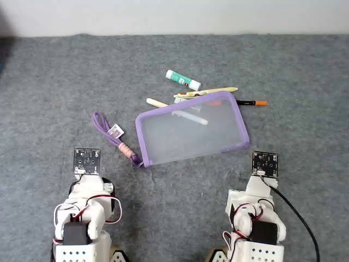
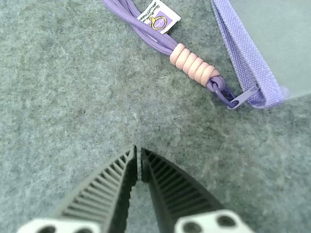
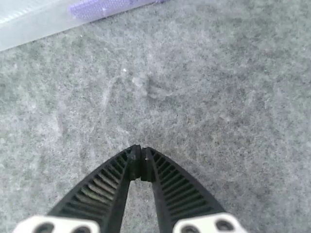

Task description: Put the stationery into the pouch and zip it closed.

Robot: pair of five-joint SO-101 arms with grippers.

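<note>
A clear pouch (image 1: 192, 131) with purple trim lies flat mid-table, a white stick (image 1: 190, 117) showing through it. Its zipper pull (image 2: 239, 100) sits at the near left corner, tied to a pink-wrapped purple cord (image 1: 112, 135) with a small tag (image 2: 159, 17). Behind the pouch lie a green-and-white glue stick (image 1: 183, 79), a yellow pen (image 1: 206, 93), a cream pencil (image 1: 157, 102) and an orange-capped pen (image 1: 252, 102). My left gripper (image 2: 136, 154) is shut over bare felt, short of the zipper pull. My right gripper (image 3: 141, 152) is shut near the pouch's near right corner (image 3: 104, 7).
Grey felt (image 1: 294, 76) covers the whole table, with a pale wall along the far edge. Both arm bases stand at the near edge, the left arm (image 1: 86, 202) and the right arm (image 1: 259, 210), a black cable (image 1: 297, 215) trailing from the right one.
</note>
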